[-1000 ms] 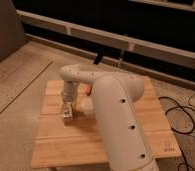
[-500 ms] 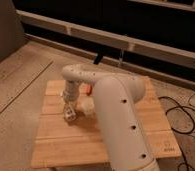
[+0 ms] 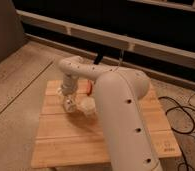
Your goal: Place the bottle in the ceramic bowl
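Note:
My gripper (image 3: 69, 103) hangs from the white arm (image 3: 116, 100) over the left half of the wooden table (image 3: 66, 145), close above its surface. A pale whitish object (image 3: 87, 105) sits on the table just right of the gripper, partly behind the arm. I cannot tell whether it is the bottle or the white cup. The dark ceramic bowl does not show; the arm covers much of the table's right half.
A small orange-red thing (image 3: 91, 89) lies behind the pale object, next to the arm. Black cables (image 3: 183, 117) trail on the floor right of the table. A long low ledge (image 3: 141, 47) runs behind it.
My gripper has moved slightly up and away along the table's left half. The pale object now shows to its right.

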`<control>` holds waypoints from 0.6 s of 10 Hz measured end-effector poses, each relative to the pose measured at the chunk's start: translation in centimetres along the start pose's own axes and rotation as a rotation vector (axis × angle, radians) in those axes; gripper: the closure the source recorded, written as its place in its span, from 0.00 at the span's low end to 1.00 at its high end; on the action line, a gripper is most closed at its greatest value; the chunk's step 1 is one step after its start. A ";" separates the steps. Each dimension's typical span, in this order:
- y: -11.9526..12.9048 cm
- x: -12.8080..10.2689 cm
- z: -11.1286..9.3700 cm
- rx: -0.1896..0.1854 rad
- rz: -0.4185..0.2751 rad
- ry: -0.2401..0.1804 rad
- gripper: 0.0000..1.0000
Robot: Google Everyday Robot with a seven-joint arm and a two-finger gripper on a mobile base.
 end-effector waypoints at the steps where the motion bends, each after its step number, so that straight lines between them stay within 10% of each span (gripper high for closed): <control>1: -0.2 -0.2 -1.2 0.029 0.002 -0.019 1.00; 6: -4.4 2.1 -7.0 0.170 0.072 -0.045 1.00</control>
